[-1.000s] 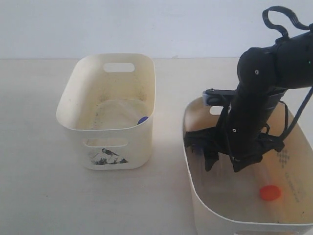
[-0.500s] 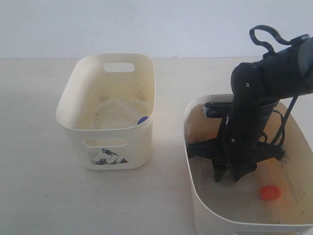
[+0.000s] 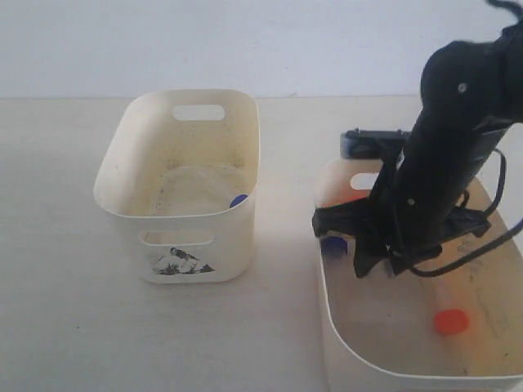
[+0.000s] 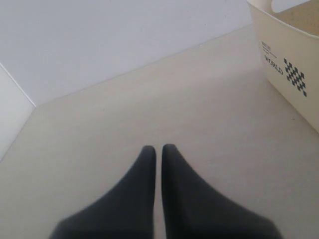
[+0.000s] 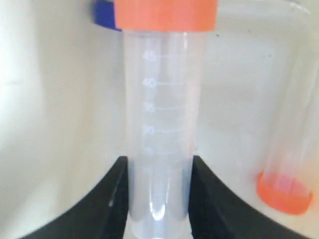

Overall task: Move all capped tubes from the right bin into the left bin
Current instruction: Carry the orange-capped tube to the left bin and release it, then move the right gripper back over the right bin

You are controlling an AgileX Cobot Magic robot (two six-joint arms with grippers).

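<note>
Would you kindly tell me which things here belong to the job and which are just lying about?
Job: small stickered cream plastic bin; wide cream plastic bin; clear orange-capped tube in right gripper; loose orange-capped tube; two blue caps.
Idle: beige table; shut left gripper.

Exterior cam sat high out front, tilted down at the table (image 3: 49,310), with the left bin (image 3: 176,214) and right bin (image 3: 337,343) both fairly near. Left wrist cam hung low, looking past the left gripper (image 4: 158,149) over the table to a cream bin (image 4: 279,55). Right wrist cam sat right up against an orange-capped tube (image 5: 159,124) inside the right bin, which the exterior also saw.
</note>
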